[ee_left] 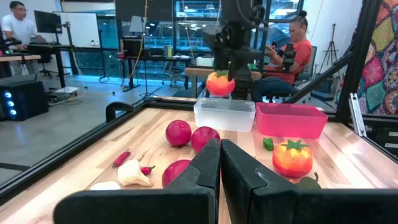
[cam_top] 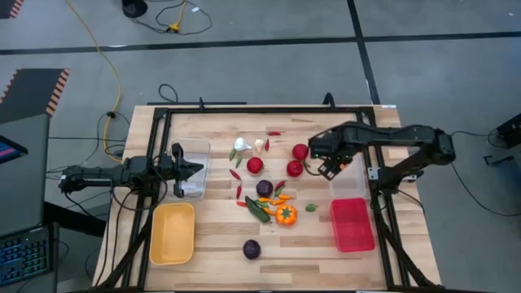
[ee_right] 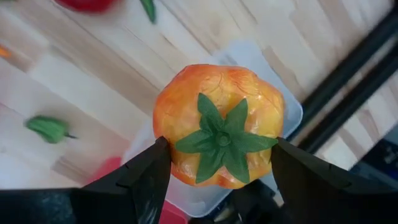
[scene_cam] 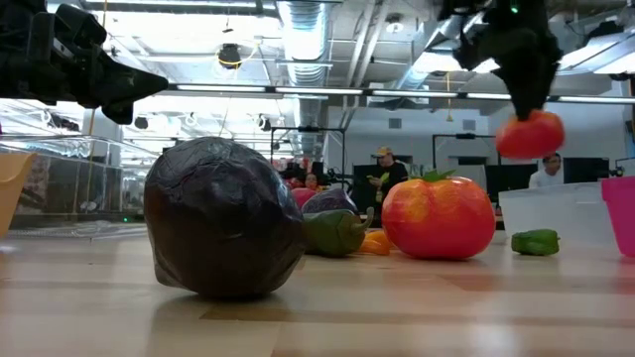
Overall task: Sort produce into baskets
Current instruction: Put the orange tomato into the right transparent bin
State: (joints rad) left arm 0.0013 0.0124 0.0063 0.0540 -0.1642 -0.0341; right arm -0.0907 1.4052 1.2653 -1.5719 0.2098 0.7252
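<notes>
My right gripper (cam_top: 329,168) hangs above the clear basket (cam_top: 348,186) at the table's right, shut on an orange pepper (ee_right: 217,121) with a green star-shaped stem top. The pepper also shows in the low view (scene_cam: 530,134) and in the left wrist view (ee_left: 219,83). My left gripper (cam_top: 198,168) waits shut and level over another clear basket (cam_top: 195,155) at the left. The rest of the produce lies mid-table: red tomatoes (cam_top: 255,165), purple rounds (cam_top: 252,249), garlic (cam_top: 242,145), chillies (cam_top: 277,199) and a second orange pepper (cam_top: 286,215). My right gripper pinches the orange pepper between its two fingers (ee_right: 146,174), one on each of two opposite sides (ee_right: 163,127). The fingers come from above, pointing steeply down. The pepper hangs upright, stem top toward the wrist, lifted clear above the clear basket (ee_right: 292,115).
A red basket (cam_top: 352,225) stands just nearer than the right clear basket; a yellow basket (cam_top: 172,233) sits near left. A black frame (cam_top: 383,203) runs around the table. People sit in the room beyond the table.
</notes>
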